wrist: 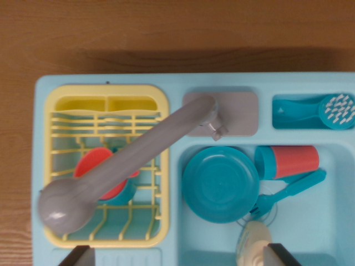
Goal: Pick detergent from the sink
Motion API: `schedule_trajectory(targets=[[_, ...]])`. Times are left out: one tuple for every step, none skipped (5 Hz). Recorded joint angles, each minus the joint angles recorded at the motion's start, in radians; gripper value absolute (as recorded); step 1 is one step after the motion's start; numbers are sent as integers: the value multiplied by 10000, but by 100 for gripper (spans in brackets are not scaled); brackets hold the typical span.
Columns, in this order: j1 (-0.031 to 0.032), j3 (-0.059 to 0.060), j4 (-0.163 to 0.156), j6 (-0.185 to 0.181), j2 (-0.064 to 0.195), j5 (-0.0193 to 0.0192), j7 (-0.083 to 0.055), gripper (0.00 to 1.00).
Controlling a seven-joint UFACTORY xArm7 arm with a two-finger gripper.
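A cream-coloured detergent bottle [252,243] lies in the light blue sink basin [327,221], at the bottom of the wrist view, just below a teal plate [221,184]. Its lower end is cut off by the frame edge. Only the two dark fingertips of my gripper [180,257] show, far apart along the bottom edge, so it is open with nothing between them. The right fingertip [283,256] sits just to the right of the bottle; the left one [77,256] is over the dish rack's corner.
A red cup with a teal base [288,160] and a teal fork [288,191] lie beside the plate. The grey faucet [127,166] swings over the yellow dish rack [105,111], which holds a red and teal dish [91,163]. A teal brush [335,111] rests in a side tray.
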Motion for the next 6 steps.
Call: schedule_trajectory(targets=[[-47, -44, -387, -364, 26, -21, 16, 0], [-47, -44, -387, -364, 26, -21, 16, 0], [-94, -89, -775, -729, 53, -42, 31, 0], [-94, -89, -775, -729, 53, -42, 31, 0], [-146, -138, -1206, -1134, 82, -66, 49, 0], [-146, -138, -1206, -1134, 82, -66, 49, 0]])
